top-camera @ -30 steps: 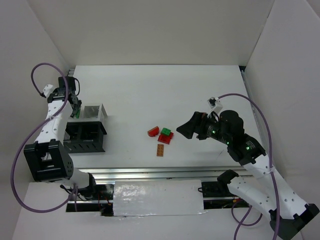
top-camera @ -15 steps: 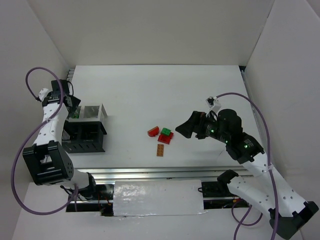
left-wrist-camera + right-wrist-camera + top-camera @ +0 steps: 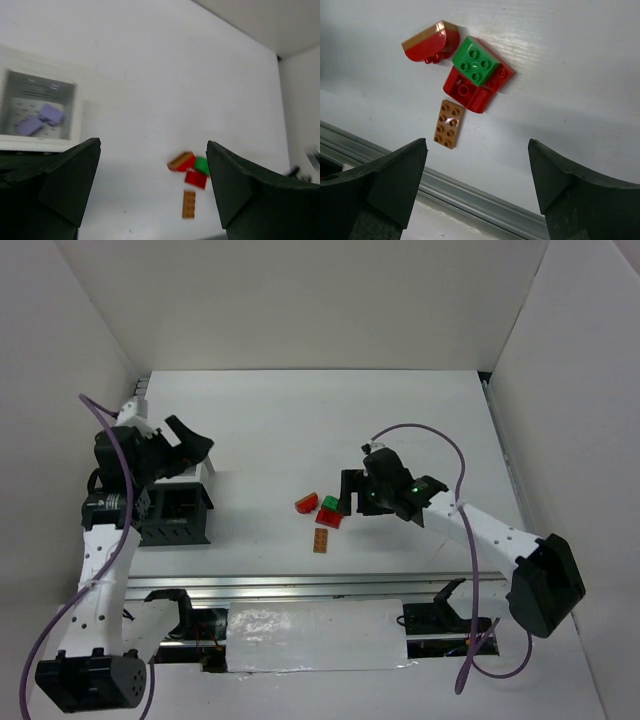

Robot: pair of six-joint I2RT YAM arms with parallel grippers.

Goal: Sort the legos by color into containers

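Left gripper [image 3: 153, 145]: jaws spread wide, nothing between them, nothing held. Right gripper [image 3: 476, 142]: jaws likewise spread wide and empty, hanging over the loose bricks without touching any. The landmark for this report is the green brick [image 3: 476, 61]. It sits on top of a red brick [image 3: 470, 92], which juts out from under it on the near side. A rounded red brick with a brown top [image 3: 430, 44] lies just beside the green brick, on its left in the top view, apart from the stack. An orange-brown brick [image 3: 449, 124] lies flat, studs up, near the green brick on the side toward the arm bases, touching nothing. All four lie on the white table [image 3: 400, 420]. Well to the left of the green brick stands the cluster of bins. The white bin [image 3: 75, 112] holds two lavender bricks [image 3: 50, 114]. The black bins [image 3: 170, 515] adjoin its near side. The left gripper hovers above this cluster, partly hiding the white bin in the top view.
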